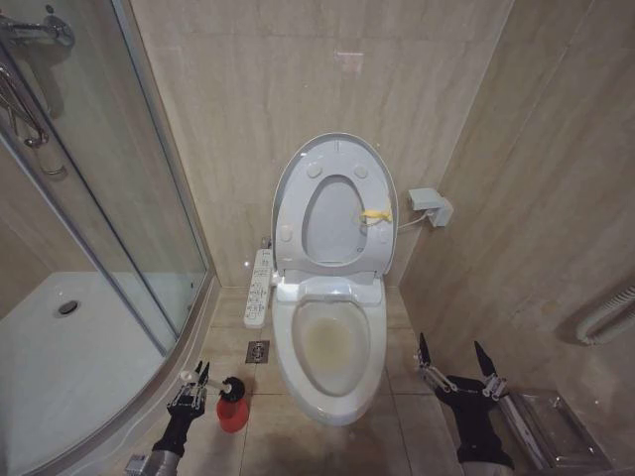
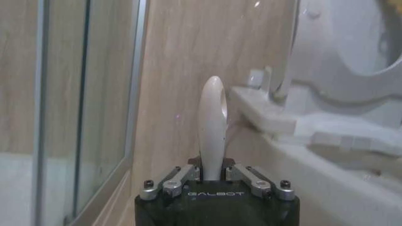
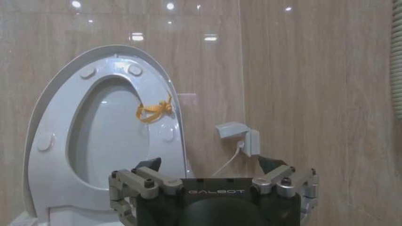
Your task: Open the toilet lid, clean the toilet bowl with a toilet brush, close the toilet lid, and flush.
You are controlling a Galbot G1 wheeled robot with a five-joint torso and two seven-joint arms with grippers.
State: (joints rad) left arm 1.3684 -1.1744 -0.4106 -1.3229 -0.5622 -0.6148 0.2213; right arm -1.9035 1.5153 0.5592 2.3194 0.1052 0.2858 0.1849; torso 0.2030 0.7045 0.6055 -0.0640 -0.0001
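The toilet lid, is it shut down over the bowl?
No, the toilet lid stands up against the wall, and the stained toilet bowl lies open below it.

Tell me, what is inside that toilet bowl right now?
The toilet bowl shows only yellowish-brown staining on its white inner surface, with the toilet lid raised behind it. The toilet brush is outside, gripped by the left end effector. The drain's depths cannot be seen.
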